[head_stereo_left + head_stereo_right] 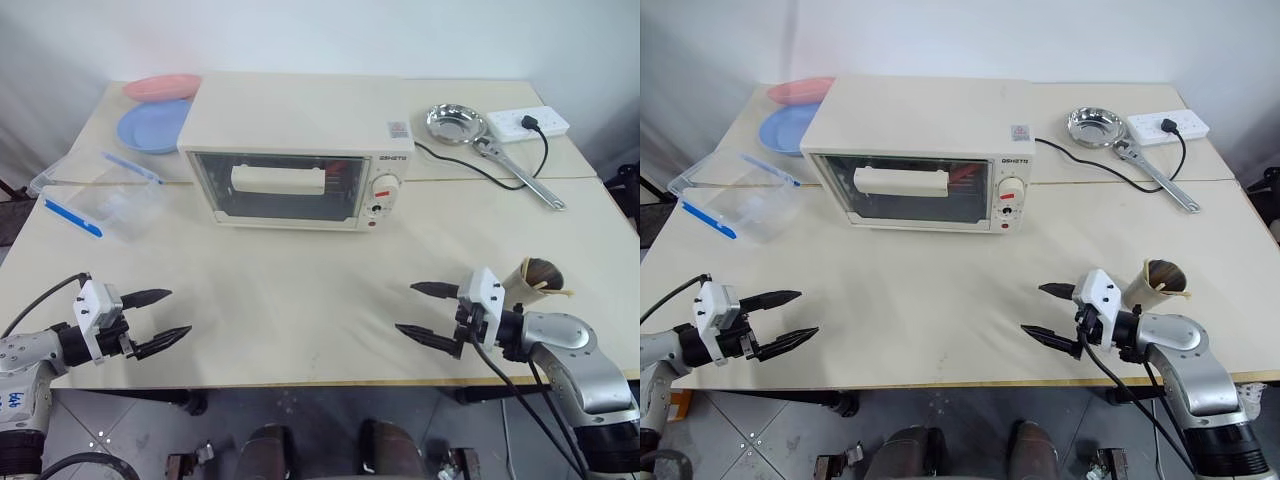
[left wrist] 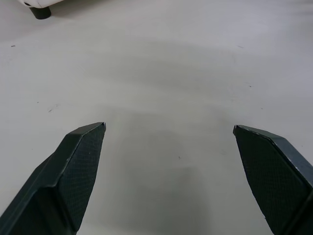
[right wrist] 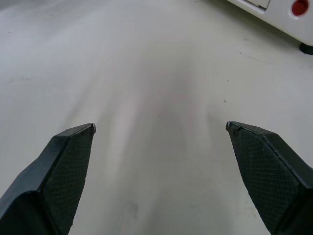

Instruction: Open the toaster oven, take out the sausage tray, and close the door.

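Oven [image 1: 300,150] first: it sits at the back middle of the table [image 1: 300,300], door [image 1: 275,187] shut, its cream bar handle [image 1: 278,180] running across the upper glass. Through the glass I can make out something red inside, but I can't tell the tray apart from here.

My left gripper [image 1: 160,318] and right gripper [image 1: 425,312] both hover low over the front of the table, fingers spread wide and holding nothing, each well short of the oven.

The step in hand, as I judge it, is opening the door. I'd bring one gripper forward to the handle and straddle the bar squarely with both fingers before closing, near its middle so the door swings evenly. The hinge looks to be along the bottom edge, so I'd pull toward me and downward in an arc rather than straight back; a straight tug could drag the light oven across the table. I'd keep the other gripper clear of the falling door, ready to steady the oven's top.
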`<control>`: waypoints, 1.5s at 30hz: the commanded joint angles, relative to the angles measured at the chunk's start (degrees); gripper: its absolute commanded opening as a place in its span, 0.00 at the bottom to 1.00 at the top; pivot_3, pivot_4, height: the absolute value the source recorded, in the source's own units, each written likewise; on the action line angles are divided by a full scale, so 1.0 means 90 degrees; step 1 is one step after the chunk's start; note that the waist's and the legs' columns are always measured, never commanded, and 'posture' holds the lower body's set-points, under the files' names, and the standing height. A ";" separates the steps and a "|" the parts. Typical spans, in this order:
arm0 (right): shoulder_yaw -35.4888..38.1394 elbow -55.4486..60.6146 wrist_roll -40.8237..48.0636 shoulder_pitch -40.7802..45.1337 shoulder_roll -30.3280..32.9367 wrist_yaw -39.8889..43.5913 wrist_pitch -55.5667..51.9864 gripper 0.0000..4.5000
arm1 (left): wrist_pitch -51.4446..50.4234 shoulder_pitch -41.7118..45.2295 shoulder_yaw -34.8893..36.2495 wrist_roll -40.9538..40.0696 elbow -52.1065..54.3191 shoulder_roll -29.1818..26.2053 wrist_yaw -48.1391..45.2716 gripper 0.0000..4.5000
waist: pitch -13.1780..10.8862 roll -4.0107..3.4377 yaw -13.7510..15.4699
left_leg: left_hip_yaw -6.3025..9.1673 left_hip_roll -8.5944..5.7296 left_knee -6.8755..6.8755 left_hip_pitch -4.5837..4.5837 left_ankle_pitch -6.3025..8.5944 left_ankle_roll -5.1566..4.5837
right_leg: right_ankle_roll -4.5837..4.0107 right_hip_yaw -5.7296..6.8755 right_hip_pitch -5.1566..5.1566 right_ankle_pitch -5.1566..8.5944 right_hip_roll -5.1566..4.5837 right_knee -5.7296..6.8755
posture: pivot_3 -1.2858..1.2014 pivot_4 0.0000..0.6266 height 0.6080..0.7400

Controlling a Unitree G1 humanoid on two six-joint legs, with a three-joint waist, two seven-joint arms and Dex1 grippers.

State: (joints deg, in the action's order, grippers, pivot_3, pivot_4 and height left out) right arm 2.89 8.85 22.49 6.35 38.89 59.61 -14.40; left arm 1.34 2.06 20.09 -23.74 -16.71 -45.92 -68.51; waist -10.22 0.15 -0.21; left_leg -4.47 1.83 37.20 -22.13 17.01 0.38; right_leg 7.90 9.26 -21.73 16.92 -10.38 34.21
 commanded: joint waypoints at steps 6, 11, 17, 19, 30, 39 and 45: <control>-0.0197 0.0568 0.0086 0.0414 -0.0005 -0.0177 -0.0402 1.00 | -0.0472 0.0032 0.0298 -0.0092 0.0285 -0.0125 0.0602 0.99 | 0.0000 0.0000 0.0002 | -0.0001 0.0000 0.0002 0.0001 0.0000 0.0000 | 0.0000 -0.0003 0.0000 0.0000 0.0000 0.0004 | 0.52 0.24 1.00; -0.0699 0.1093 0.0311 0.1288 -0.0478 -0.0645 -0.1287 1.00 | -0.0692 0.0060 0.0538 -0.0374 0.0737 0.0029 0.1018 0.99 | -0.0003 0.0006 -0.0029 | -0.0008 0.0003 0.0006 0.0001 0.0000 0.0001 | -0.0001 -0.0014 -0.0013 0.0000 0.0000 0.0019 | 0.52 0.24 1.00; -0.1453 0.0760 0.0049 0.2618 -0.1176 -0.0739 -0.1458 1.00 | -0.0837 0.0279 0.0795 -0.0769 0.0696 0.0114 0.1013 0.99 | -0.0004 0.0009 -0.0015 | -0.0018 0.0006 0.0018 -0.0004 -0.0002 0.0004 | -0.0003 -0.0024 -0.0040 -0.0001 -0.0002 0.0059 | 0.52 0.24 1.00; -0.1578 0.0435 -0.0084 0.3003 -0.1405 -0.0809 -0.1367 1.00 | -0.0828 0.0312 0.0876 -0.0858 0.0703 0.0147 0.1001 0.99 | -0.0004 0.0013 -0.0019 | -0.0026 0.0006 0.0018 -0.0007 -0.0002 0.0004 | -0.0004 -0.0027 -0.0051 -0.0001 -0.0003 0.0066 | 0.52 0.24 1.00; -0.1855 -0.1755 -0.1004 0.5149 -0.2297 -0.1122 -0.0706 1.00 | -0.0852 0.0233 0.1278 -0.1142 0.0903 0.0216 0.1006 0.99 | -0.0010 0.0033 -0.0209 | -0.0081 0.0014 0.0019 -0.0014 -0.0003 0.0004 | -0.0007 -0.0037 -0.0098 -0.0003 -0.0010 0.0099 | 0.52 0.24 1.00; -0.1804 -0.1065 -0.0746 0.5172 -0.2431 -0.0705 -0.0719 1.00 | -0.0951 0.0250 0.1316 -0.1218 0.0943 0.0223 0.1090 0.99 | -0.0012 0.0036 -0.0286 | -0.0091 0.0018 0.0011 -0.0022 0.0003 0.0010 | -0.0007 -0.0036 -0.0116 -0.0003 -0.0010 0.0098 | 0.52 0.24 1.00; -0.2016 -0.0362 -0.0658 0.4753 -0.2213 -0.0319 -0.1038 1.00 | -0.1152 0.0569 0.1296 -0.1265 0.0814 0.0114 0.1110 0.99 | -0.0012 0.0036 -0.0325 | -0.0094 0.0019 0.0007 -0.0021 0.0005 0.0010 | -0.0007 -0.0037 -0.0117 -0.0003 -0.0009 0.0096 | 0.52 0.24 1.00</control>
State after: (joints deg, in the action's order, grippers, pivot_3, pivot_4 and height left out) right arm -14.71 -0.37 13.59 49.08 18.90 53.50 -24.31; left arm -8.40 6.15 30.40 -33.64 -9.77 -43.67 -58.86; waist -10.33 0.47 -3.13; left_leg -5.32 2.00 37.26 -22.32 17.07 0.48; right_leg 7.83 8.93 -22.79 16.89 -10.46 35.07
